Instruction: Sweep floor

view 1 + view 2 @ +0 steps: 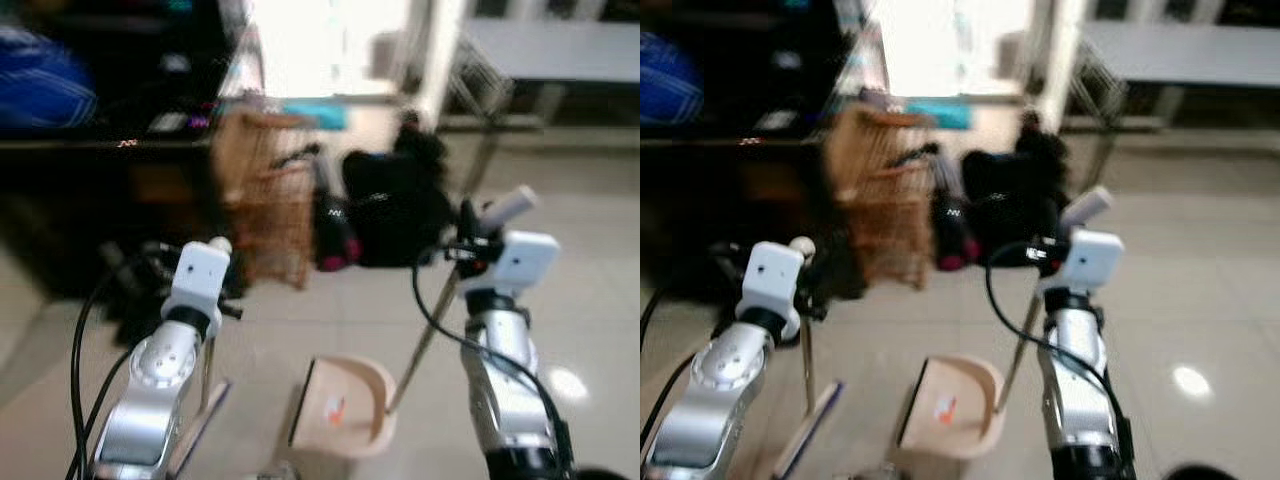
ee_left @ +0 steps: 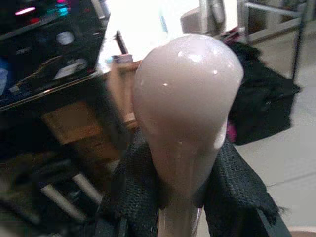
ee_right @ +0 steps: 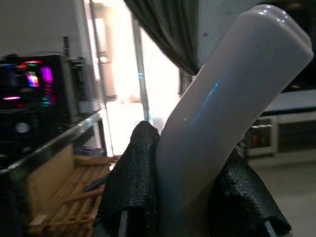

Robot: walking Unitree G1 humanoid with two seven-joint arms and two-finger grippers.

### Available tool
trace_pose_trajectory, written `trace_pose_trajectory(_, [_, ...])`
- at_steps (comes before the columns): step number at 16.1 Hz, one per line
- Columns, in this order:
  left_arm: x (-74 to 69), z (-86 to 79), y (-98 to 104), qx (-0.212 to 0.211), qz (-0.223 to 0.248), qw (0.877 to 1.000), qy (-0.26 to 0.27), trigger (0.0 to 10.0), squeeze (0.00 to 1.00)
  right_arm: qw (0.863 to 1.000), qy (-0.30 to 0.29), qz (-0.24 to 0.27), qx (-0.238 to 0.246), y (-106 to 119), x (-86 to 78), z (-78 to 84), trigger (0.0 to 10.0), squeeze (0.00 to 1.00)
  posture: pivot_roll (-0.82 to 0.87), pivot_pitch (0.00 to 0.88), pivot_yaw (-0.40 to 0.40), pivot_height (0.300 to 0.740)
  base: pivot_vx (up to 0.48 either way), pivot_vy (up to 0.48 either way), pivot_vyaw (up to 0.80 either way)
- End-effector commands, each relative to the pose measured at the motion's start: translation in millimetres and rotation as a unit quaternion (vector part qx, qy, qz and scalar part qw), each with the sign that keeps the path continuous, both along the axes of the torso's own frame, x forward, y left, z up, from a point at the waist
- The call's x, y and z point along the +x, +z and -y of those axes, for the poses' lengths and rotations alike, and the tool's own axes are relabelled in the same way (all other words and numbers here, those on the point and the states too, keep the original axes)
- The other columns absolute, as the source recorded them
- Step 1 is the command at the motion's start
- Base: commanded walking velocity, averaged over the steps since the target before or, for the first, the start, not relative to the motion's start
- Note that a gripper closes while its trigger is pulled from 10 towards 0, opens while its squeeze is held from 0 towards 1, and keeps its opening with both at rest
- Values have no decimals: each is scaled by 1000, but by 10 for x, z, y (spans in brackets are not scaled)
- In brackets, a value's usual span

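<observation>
My left gripper [image 1: 226,304] is shut on the thin pole of a broom, just under its pale rounded knob [image 2: 187,98]. The pole runs down to the broom head [image 1: 200,425] on the floor by my left side. My right gripper [image 1: 466,250] is shut on the pale angled grip [image 3: 232,108] of a long-handled dustpan. Its metal pole [image 1: 425,340] slants down to the beige pan [image 1: 345,405], which rests on the tiles between my arms, its mouth facing the broom head. Both black finger pairs [image 2: 133,197] [image 3: 128,187] press against the handles.
A wooden slatted crate [image 1: 265,190], a pink-and-black item [image 1: 335,250] and a black bag [image 1: 395,205] stand ahead. A dark desk [image 1: 100,150] with cables underneath is on the left. A wire rack [image 1: 480,75] stands back right. Open pale tiles [image 1: 590,300] lie to the right.
</observation>
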State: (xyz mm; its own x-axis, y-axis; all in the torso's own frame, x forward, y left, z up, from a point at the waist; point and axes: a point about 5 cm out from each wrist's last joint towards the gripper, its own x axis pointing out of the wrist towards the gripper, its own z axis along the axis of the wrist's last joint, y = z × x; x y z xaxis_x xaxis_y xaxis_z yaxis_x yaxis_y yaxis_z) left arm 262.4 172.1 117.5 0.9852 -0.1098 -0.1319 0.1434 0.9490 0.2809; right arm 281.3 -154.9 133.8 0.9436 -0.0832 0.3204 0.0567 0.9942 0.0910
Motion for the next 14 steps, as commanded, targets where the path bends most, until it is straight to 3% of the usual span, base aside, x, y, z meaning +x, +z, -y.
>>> trace_pose_trajectory(1, [41, -3, 94, 3, 20, 1000, -9, 10000, 0, 1000, 8, 14, 5, 47, -3, -22, 10000, 0, 118, 3, 2, 740, 0, 0, 788])
trace_pose_trajectory(5, [27, -31, 108, 2, 19, 1000, -8, 10000, 0, 999, 51, -5, 16, -19, -3, -121, 10000, 0, 128, 4, -6, 740, 291, 0, 788])
trace_pose_trajectory(14, [2, -61, 100, 2, 14, 1000, -2, 10000, 0, 997, 75, -13, 23, -37, 14, -178, 10000, 0, 136, 13, -11, 740, 316, 0, 788])
